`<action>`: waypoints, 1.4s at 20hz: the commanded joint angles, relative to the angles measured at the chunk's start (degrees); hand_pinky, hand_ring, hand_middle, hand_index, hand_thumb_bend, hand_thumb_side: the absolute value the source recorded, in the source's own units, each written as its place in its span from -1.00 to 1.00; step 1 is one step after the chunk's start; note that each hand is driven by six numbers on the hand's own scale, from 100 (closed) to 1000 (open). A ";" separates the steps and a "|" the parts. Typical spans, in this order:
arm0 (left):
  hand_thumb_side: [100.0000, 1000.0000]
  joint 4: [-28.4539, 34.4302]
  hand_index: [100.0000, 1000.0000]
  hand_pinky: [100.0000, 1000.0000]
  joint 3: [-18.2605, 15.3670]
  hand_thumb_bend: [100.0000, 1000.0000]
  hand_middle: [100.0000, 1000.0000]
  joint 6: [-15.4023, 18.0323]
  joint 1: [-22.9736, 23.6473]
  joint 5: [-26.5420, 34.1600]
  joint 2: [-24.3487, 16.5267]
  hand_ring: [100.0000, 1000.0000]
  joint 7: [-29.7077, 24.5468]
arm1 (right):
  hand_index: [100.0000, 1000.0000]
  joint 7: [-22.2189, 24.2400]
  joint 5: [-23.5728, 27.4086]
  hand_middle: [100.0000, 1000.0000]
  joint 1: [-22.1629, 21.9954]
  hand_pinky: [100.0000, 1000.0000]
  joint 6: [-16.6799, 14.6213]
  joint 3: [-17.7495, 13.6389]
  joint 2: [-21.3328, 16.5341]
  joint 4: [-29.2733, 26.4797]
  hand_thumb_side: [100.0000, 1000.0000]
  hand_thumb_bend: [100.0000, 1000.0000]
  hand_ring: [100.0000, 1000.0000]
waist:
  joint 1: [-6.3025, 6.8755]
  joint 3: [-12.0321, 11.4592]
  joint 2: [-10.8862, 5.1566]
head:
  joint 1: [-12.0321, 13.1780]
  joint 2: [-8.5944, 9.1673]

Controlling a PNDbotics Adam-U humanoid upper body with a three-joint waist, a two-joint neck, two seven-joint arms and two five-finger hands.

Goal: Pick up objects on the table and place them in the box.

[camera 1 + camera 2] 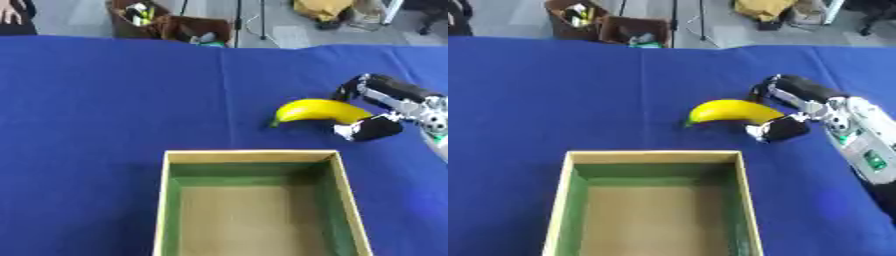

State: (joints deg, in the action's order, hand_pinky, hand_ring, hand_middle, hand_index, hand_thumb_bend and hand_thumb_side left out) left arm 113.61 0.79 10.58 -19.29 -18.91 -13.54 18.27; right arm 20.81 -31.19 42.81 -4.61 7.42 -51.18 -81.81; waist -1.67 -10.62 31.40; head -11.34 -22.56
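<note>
The curved yellow banana lies on the blue cloth-covered surface, right of centre and just beyond the far right corner of the shallow wooden box with green inner walls. Its long axis runs roughly left to right, arched with the hump toward the far side; the darker green stem tip points left and slightly near, while the other end is hidden in the robot's right hand.

It looks like a light, fairly stiff thing with smooth skin that may slide between hard fingers, and soft flesh that would bruise under a pinch. The thick middle of the curve seems the safest place to take hold, as it keeps the weight balanced; held at one end, it would likely droop or swing on the lift.

The black and silver right hand comes in from the right and is at the banana's right end. Its fingers curve over the far side and its thumb sits on the near side, so they are curled round that end, though whether the banana is already off the cloth I cannot tell. The left hand shows in neither view.

The box is empty and stands open-topped near the hand, a short carry toward the near left
</note>
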 commanded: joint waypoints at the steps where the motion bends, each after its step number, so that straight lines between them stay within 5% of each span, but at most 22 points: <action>1: 1.00 0.98 0.51 -0.23 -0.17 -1.00 0.33 -0.07 -0.48 -0.12 -0.58 0.16 0.02 | 0.23 -0.67 1.08 -0.09 0.38 0.45 0.22 -0.79 -2.57 -1.53 -0.19 -1.00 0.51 | 0.07 0.09 -2.13 | 0.14 0.28; 28: 1.00 0.98 0.51 -0.23 -0.22 -1.00 0.33 -0.55 0.13 -0.03 -0.72 0.16 -0.01 | 0.14 -4.66 6.19 -0.19 -1.01 0.42 2.54 -1.29 -4.08 -6.07 -0.13 -1.00 0.47 | 0.53 1.02 -3.98 | 0.46 -0.32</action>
State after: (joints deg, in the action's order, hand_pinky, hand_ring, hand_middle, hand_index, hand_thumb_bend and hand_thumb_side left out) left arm 113.61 0.79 10.11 -19.08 -18.91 -13.54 18.25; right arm 16.56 -25.56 41.31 -2.08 7.06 -52.71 -86.68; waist -1.17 -9.69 29.17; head -11.09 -22.80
